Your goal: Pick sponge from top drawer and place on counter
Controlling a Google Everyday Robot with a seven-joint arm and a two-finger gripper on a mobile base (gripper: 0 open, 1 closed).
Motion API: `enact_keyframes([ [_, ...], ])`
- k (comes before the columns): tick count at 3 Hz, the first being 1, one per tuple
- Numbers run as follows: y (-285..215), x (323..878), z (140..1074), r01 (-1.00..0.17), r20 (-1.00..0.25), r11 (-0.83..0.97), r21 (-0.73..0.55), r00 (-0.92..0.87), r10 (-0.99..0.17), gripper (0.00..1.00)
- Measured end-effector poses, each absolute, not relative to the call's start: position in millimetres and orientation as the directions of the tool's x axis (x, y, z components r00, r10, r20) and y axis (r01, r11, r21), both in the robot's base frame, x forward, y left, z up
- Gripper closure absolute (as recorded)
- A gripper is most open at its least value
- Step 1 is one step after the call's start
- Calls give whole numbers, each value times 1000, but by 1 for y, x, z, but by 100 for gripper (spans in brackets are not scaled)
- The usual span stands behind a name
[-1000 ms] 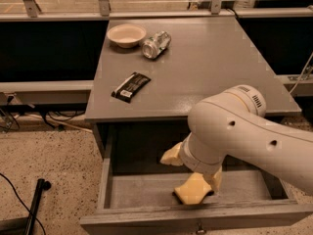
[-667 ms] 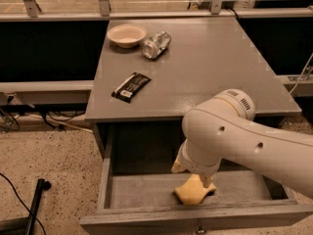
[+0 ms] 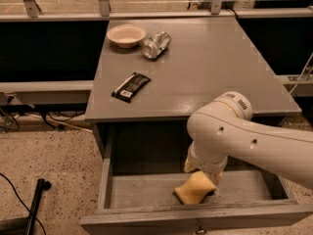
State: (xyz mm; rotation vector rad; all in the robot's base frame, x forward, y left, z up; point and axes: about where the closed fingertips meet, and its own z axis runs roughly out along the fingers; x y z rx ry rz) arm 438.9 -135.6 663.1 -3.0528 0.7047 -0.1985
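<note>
The top drawer stands pulled open below the counter. The pale yellow sponge lies on the drawer floor, midway across and close to the front panel. My gripper reaches down into the drawer at the end of the white arm. It sits directly over the back of the sponge and looks to be touching it. The arm's wrist hides most of the gripper but not the sponge.
On the counter are a pale bowl and a crushed can at the back left, and a black packet nearer the front left. A black pole and cables lie on the floor at the left. A railing runs behind the counter.
The arm has shifted slightly right and lowered further into the drawer. The gripper has closed in from above the sponge to right over it. The sponge has hardly moved.
</note>
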Motion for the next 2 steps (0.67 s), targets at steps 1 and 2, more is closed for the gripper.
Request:
enact_keyframes([
  [1,-149,441,646,-454,104,-891,-14,885,-453,35],
  [2,-157,439,629,-463,83,-886,-18,883,-462,28],
])
